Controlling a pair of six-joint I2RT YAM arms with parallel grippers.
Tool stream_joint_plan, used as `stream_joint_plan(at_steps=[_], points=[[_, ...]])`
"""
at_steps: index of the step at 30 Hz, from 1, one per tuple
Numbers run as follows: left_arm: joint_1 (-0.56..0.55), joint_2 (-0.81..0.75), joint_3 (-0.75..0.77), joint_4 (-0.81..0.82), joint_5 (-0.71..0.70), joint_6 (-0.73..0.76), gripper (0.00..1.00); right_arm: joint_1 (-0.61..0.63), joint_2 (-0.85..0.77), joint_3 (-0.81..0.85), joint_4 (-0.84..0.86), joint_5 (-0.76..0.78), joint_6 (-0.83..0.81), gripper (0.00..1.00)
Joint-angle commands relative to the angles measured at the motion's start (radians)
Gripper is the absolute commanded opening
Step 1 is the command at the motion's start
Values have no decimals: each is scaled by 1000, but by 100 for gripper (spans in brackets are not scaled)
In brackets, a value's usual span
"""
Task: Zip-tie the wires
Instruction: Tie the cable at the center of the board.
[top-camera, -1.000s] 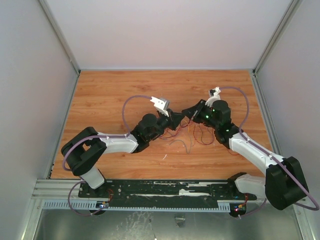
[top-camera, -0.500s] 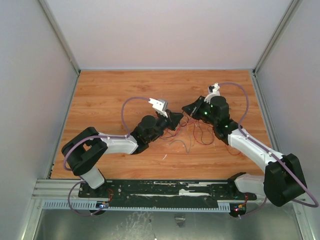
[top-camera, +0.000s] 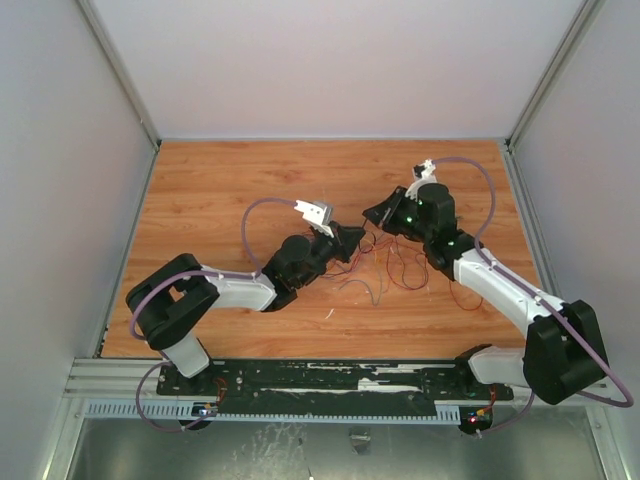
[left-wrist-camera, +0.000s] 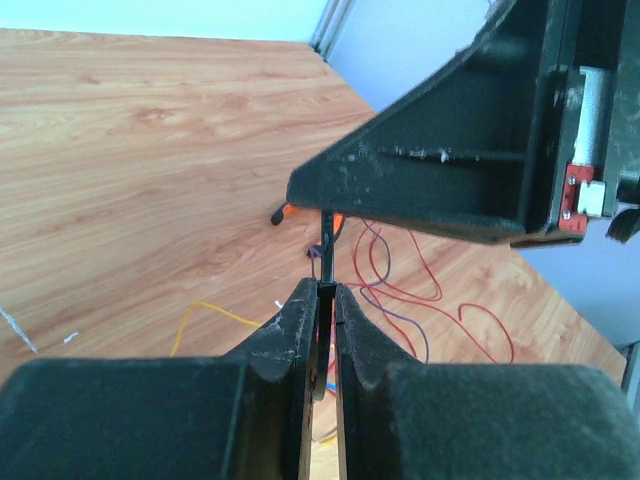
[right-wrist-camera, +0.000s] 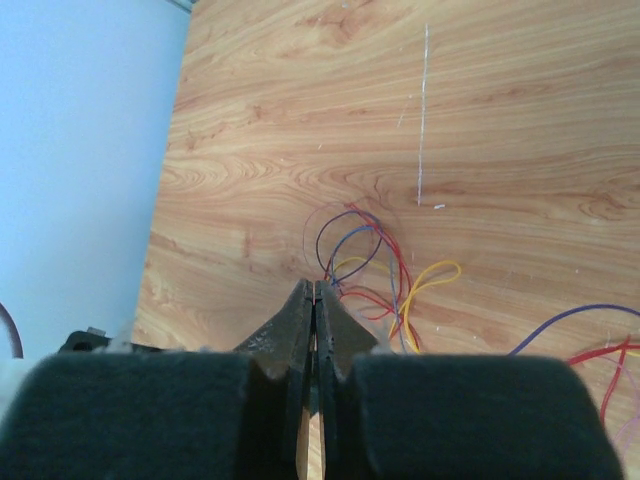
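Note:
The wires (top-camera: 405, 268) lie in a loose red, dark and purple tangle on the wooden table, just right of centre. In the left wrist view, my left gripper (left-wrist-camera: 326, 285) is shut on the zip tie (left-wrist-camera: 326, 250), a thin black strip standing up from its fingertips. The strip's top reaches the underside of the right gripper's finger (left-wrist-camera: 430, 170); whether that gripper holds it is hidden. Red wires (left-wrist-camera: 400, 275) lie below. My right gripper (right-wrist-camera: 315, 288) is shut, hovering over wire loops (right-wrist-camera: 365, 250). From above, the left gripper (top-camera: 356, 238) and right gripper (top-camera: 372, 214) nearly touch.
Orange-handled pliers (left-wrist-camera: 285, 212) lie on the table behind the zip tie. A thin pale strip (right-wrist-camera: 422, 110) and a small white scrap (top-camera: 328, 314) lie on the wood. White walls enclose the table, and a metal rail (top-camera: 320, 380) runs along the near edge.
The right gripper has shifted slightly away and to the left, lifting a little. The left gripper followed by a small amount, still shut on the zip tie.

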Motion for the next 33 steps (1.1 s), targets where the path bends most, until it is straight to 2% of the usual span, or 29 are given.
stream_joint_plan(at_steps=[1,33], points=[[-34,20,-40,-19,34,-8,0,-44,-5,76,81,89,-27,0],[-41,17,-77,-20,-4,-3,0,-193,-42,179,8,43,-105,0]])
